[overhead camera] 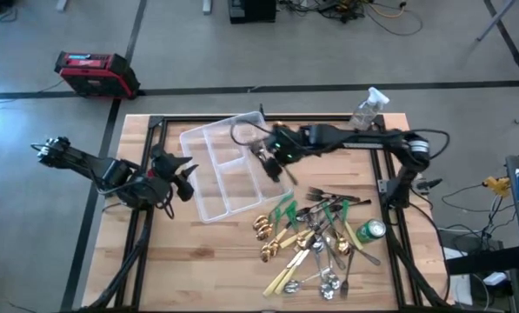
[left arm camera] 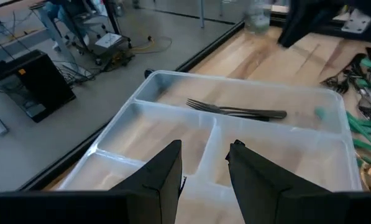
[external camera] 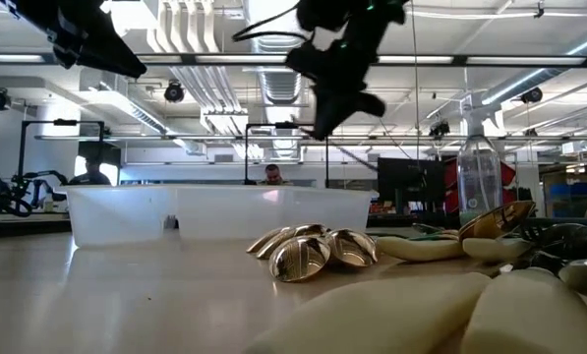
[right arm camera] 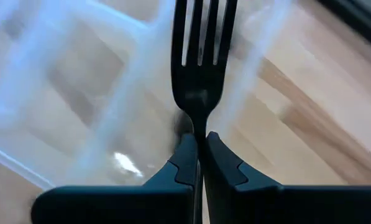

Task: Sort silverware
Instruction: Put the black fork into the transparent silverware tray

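Because the right jaws (right arm camera: 202,149) are clamped together on the thin neck of a dark fork (right arm camera: 201,50), with the tines pointing away past the fingertips, the step in hand looks like carrying that fork into the clear divided tray (overhead camera: 209,137) and setting it down. In the high view the right jaws (overhead camera: 275,158) hang over the tray's edge nearest the pile, and in the low view they sit well above the tray's rim, so the fork has height to lose before release. The grip is narrow and near the tines, so the handle probably swings easily; a slow descent and level wrist would keep it from pivoting. Two dark forks (left arm camera: 235,110) already lie in the long compartment just under and beyond the jaws, and the held fork likely belongs beside them, lengthwise, not across a divider. Opening only once the fork is low inside the walls would stop it bouncing out.

Farther out, the rest of the silverware (overhead camera: 316,239) lies heaped on the counter (overhead camera: 198,269), near a green can (overhead camera: 369,230). The left jaws (left arm camera: 204,168) wait apart and empty at the tray's far side.
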`<control>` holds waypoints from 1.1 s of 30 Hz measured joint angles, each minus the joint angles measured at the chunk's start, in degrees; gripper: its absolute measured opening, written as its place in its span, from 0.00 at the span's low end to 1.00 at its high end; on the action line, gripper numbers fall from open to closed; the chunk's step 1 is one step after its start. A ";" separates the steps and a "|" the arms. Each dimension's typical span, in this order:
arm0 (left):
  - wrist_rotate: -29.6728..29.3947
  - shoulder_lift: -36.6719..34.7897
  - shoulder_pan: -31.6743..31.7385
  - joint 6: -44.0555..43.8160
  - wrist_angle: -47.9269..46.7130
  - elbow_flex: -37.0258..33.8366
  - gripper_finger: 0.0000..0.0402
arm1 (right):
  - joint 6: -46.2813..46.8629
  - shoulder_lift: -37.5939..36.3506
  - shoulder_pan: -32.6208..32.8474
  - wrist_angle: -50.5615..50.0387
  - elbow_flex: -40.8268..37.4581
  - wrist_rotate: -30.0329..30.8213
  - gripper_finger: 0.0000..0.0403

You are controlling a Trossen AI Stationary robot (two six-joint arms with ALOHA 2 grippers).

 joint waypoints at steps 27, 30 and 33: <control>3.64 -1.21 -0.11 -1.29 -0.17 0.00 0.29 | -1.61 34.27 -9.54 -15.58 32.65 -8.93 0.09; 3.62 -1.22 -0.11 -1.23 -0.29 0.00 0.29 | -5.10 32.40 -9.36 -17.04 32.88 -8.77 0.17; 3.60 -1.29 -0.11 -1.21 -0.63 -0.01 0.29 | -6.74 29.84 -9.18 -18.32 33.03 -7.43 0.24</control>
